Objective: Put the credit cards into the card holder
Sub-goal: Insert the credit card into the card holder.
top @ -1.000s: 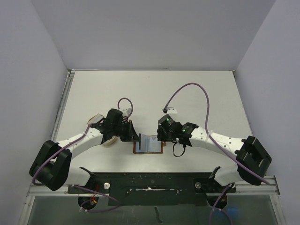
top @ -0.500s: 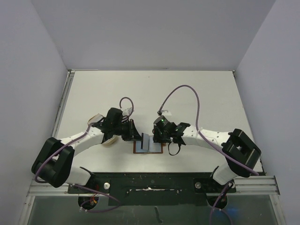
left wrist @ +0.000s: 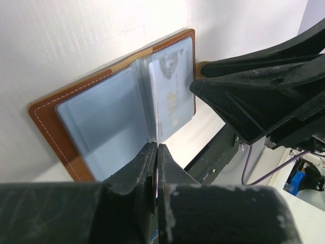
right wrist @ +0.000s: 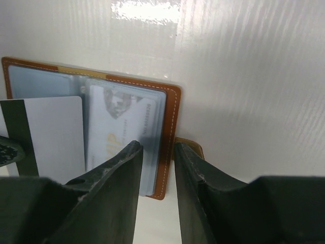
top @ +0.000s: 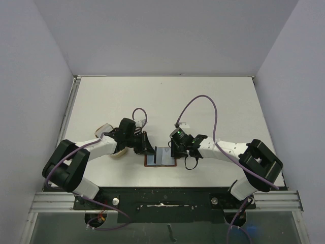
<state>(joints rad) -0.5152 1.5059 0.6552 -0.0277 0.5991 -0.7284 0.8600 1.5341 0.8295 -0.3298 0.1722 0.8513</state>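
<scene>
- One pale grey card printed "VIP" (left wrist: 172, 96) already sits in the right-hand clear sleeve of the brown leather folding card holder (left wrist: 45, 114). The holder lies opened flat on the white worktop (top: 203, 96), near its near edge and between the two arms.
- A second card, white with a dark stripe (right wrist: 53, 134), is not yet in. The left claw (left wrist: 156, 147) is clenched on it and holds it on edge over the centre fold. The pale blue left page looks unfilled.
- The right claw (right wrist: 156, 146) has its jaws parted, straddling the holder's right stitched edge and snap tab. It seems to be steadying the holder rather than gripping it, though contact is hard to judge.
- What is left, as I judge it, is to slide the striped card into a sleeve and release it.
- Room is tight. The two claws stand near each other across the holder, so the card has little sideways play. Open worktop lies on the far side.
</scene>
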